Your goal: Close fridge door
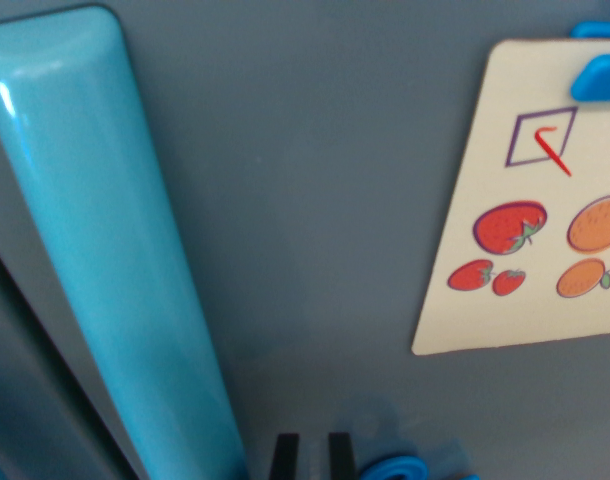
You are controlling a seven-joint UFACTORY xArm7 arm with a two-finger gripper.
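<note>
Because the fridge door (315, 250) filled nearly the whole wrist view, it was judged to lie just in front of the pincer (313, 455), whose two dark fingertips were seen close together at the bottom edge, with nothing pinched; contact could not be told. A glancing push could be caused by the rounded turquoise handle (115, 260) beside them. A fruit card (530, 210) was clipped at the wrist view's right.

You see a cream card (530, 200) with drawn strawberries and oranges at the wrist view's right, a blue clip (597, 78) on its top edge.
</note>
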